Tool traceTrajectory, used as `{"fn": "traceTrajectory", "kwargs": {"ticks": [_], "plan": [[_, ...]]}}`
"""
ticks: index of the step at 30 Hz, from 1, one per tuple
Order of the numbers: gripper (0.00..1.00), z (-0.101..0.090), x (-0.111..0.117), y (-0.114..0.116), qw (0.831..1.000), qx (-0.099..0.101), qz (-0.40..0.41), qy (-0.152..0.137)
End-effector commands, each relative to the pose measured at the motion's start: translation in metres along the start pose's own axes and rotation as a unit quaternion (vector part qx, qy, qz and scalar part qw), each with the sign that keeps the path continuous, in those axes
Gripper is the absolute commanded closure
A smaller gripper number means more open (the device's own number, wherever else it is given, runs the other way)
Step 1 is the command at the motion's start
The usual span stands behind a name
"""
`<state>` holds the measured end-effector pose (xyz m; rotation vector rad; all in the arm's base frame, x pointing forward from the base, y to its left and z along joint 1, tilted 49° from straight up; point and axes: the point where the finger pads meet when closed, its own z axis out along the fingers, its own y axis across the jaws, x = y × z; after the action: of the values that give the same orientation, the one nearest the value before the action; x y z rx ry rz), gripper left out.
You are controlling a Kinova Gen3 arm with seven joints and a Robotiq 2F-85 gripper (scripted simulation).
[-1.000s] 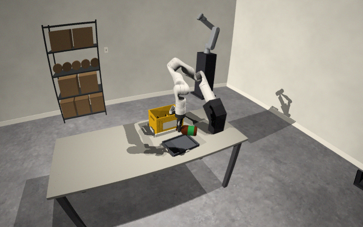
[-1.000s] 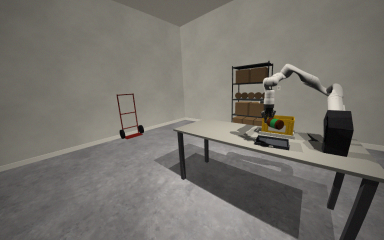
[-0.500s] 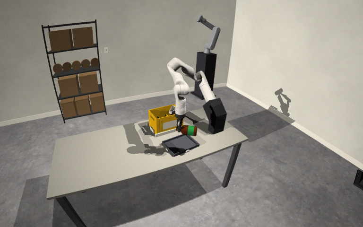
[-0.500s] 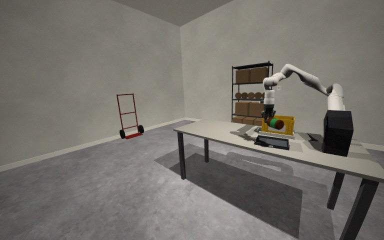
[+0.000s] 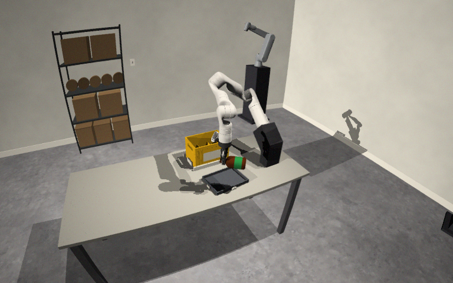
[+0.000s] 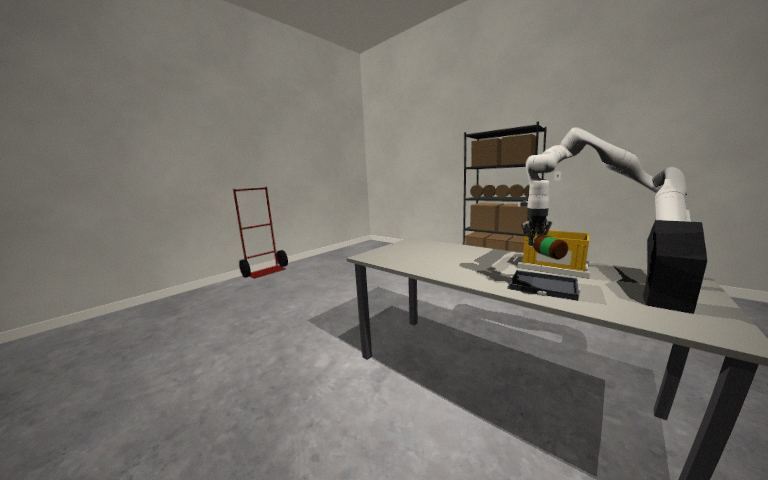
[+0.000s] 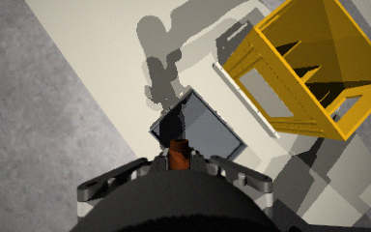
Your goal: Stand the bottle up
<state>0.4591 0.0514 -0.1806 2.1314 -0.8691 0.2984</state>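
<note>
Above the dark tray (image 5: 240,183) (image 6: 573,296) (image 7: 218,116) on the table, the gripper (image 5: 223,162) (image 6: 535,242) (image 7: 180,154) has its fingers partly open, clamped on the neck of the brown bottle (image 5: 238,163) (image 6: 549,247) (image 7: 179,156), which is tilted nearly on its side.

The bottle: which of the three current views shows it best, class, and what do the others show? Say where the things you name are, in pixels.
The top view: it shows the bottle's (image 5: 236,162) (image 6: 550,247) (image 7: 179,156) brown body and green band side-on. The exterior view shows it foreshortened, base towards us, neck end at the claw (image 5: 223,162) (image 6: 533,240) (image 7: 180,154). The wrist view shows only its brown neck end.
</note>
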Motion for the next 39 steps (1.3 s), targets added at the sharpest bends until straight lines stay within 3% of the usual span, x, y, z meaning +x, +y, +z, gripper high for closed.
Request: {"fn": "traceTrajectory", "kwargs": {"ticks": [1,17,39], "plan": [[1.00,-0.0014,0.0001,-0.0007,1.000,0.001,0.000,0.000],[1.00,-0.0012,-0.0001,-0.0006,1.000,0.001,0.000,0.007],[1.00,-0.0011,-0.0008,-0.0005,0.998,0.000,0.000,0.069]]}}
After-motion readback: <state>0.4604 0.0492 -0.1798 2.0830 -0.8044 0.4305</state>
